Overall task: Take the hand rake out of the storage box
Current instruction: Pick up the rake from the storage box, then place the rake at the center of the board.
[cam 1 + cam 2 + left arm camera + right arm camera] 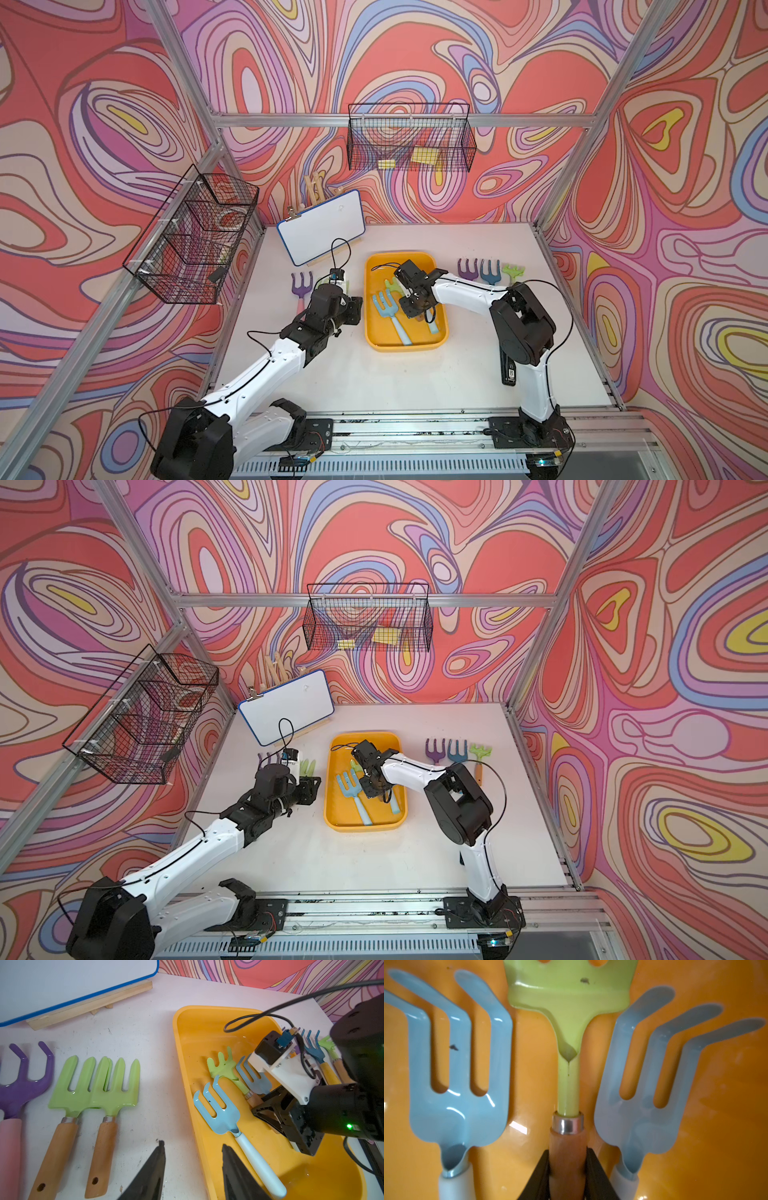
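The yellow-orange storage box [405, 344] [363, 827] sits mid-table. Three rakes lie in it: a green hand rake [390, 285] [569, 1022] with a wooden handle, between two light blue rakes [458, 1095] [643, 1105]. My right gripper [568, 1174] [409, 301] reaches down into the box and is shut on the green rake's wooden handle just behind the metal collar. My left gripper [193, 1145] [353, 309] hovers open over the box's left rim [180, 1047], with nothing between its fingers.
Left of the box lie a purple rake [25, 1084] and two green rakes [74, 1088] [118, 1088]. To its right lie purple [468, 269], blue [490, 270] and green [513, 272] rakes. A whiteboard [322, 226] stands behind. Wire baskets [409, 139] [191, 237] hang on the frame.
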Controlling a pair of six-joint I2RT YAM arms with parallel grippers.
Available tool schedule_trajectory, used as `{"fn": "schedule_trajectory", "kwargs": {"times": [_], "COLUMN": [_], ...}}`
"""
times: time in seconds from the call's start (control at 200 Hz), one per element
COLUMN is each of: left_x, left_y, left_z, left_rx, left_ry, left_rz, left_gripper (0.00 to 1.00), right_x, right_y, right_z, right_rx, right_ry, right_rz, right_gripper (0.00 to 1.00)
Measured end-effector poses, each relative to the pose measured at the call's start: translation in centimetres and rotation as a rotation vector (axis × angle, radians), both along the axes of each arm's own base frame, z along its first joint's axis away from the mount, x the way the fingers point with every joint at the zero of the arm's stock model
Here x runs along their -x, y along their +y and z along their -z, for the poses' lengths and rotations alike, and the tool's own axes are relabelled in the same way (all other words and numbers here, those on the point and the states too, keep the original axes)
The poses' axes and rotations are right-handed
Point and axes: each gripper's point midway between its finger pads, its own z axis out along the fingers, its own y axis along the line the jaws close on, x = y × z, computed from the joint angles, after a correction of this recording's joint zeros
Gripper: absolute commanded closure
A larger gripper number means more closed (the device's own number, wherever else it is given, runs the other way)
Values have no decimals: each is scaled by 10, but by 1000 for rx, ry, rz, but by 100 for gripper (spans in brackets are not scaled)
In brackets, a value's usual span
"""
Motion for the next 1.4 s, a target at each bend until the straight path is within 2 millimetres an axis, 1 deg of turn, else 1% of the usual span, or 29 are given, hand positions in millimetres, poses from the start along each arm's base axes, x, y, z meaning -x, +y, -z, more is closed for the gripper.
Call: {"fn": "schedule_trajectory", "kwargs": {"times": [0.1,0.295,0.571,0.721,0.846,0.981,1.057,1.192,1.317,1.397], "left_x": [1,2,2,2,1,0,0,0,0,0], "left_y": [-2,-6,-7,-8,-10,-12,-12,-13,-13,-13], "left_z": [2,4,6,6,5,4,4,4,4,4], "left_rx": [3,17,19,20,24,26,26,28,28,28], "left_ry": [9,22,30,30,33,35,35,36,36,36], "left_rz": [9,23,30,32,41,45,46,49,49,50], "left_gripper": [51,51,52,52,52,52,52,52,52,52], "right_x": [1,-3,-3,-3,-2,-3,-4,-7,-9,-14], "right_y": [-2,0,-1,-6,-11,-16,-19,-22,-29,-37], "right_z": [-9,-32,-50,-64,-84,-111,-121,-127,-124,-123], "right_rx": [-9,-49,-86,-99,-118,-150,-161,-160,-142,-133], "right_ry": [-19,-76,-132,-177,-231,-304,-336,-358,-361,-363], "right_rz": [2,4,7,13,22,36,44,57,75,100], "right_gripper": [77,77,77,77,77,77,77,77,77,77]}}
